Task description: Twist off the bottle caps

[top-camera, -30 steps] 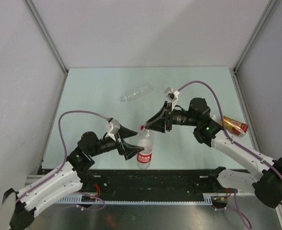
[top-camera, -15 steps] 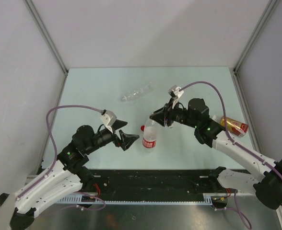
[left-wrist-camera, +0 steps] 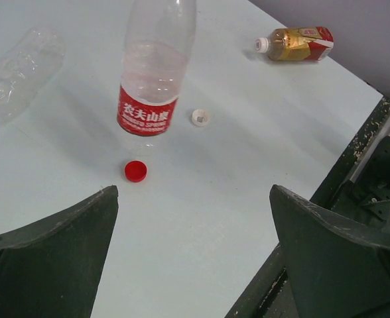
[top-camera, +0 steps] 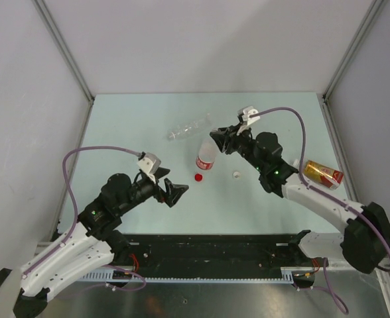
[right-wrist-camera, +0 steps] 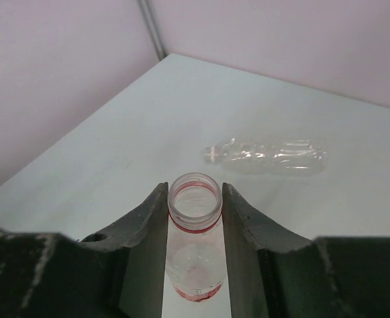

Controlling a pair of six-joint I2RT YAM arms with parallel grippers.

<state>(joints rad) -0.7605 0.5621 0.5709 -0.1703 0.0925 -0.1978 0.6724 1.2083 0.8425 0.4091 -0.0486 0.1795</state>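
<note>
The labelled bottle [top-camera: 204, 161] is gripped at the neck, the right gripper [top-camera: 213, 141] closed on it. Only the right wrist view shows its mouth open. The red cap [top-camera: 198, 177] lies just in front of it, with a white cap [top-camera: 236, 174] near. The left gripper [top-camera: 176, 193] is held wide open and empty. Next, it is judged, the amber bottle [top-camera: 322, 173] must be steadied. It is shown capped only in the left wrist view.

1. You are seeing clear, glossy plastic on the labelled bottle [left-wrist-camera: 152, 73].
2. The crinkled bottle [right-wrist-camera: 268, 156] is showing thin, creased plastic.
3. The red cap [left-wrist-camera: 135, 171] is looking smooth.
4. The table [left-wrist-camera: 201, 218] is reading matt.
5. The left gripper [left-wrist-camera: 194, 191] fingers [left-wrist-camera: 56, 258] are showing dull, scuffed edges.
</note>
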